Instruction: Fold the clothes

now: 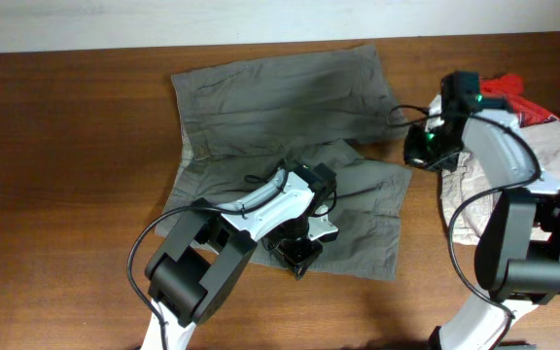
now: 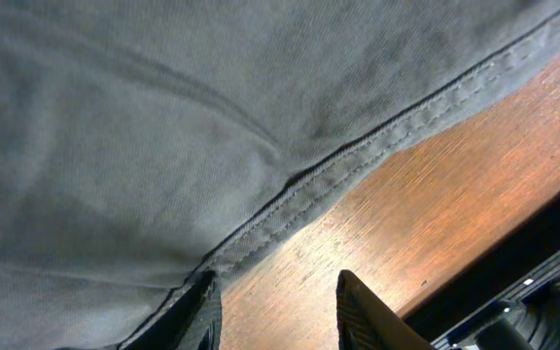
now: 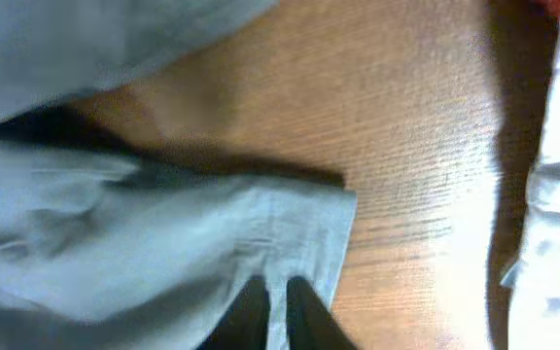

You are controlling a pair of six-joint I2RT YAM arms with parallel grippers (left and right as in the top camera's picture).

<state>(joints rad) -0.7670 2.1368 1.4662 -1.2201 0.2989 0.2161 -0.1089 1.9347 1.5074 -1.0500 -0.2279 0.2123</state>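
Olive-grey shorts lie spread in the middle of the table, wrinkled, both legs out. No fold shows, so nearly all the work looks left. Left gripper sits at the near hem, jaws apart over bare wood, grasping nothing. Right gripper is at the right hem corner, jaws nearly together; cannot tell if it grips.

Olive-grey shorts fill the far and left part of the view, their stitched hem running diagonally from near left to far right over the wooden table. The left gripper has its jaws apart; its left finger meets the hem and its right finger sits over bare wood.
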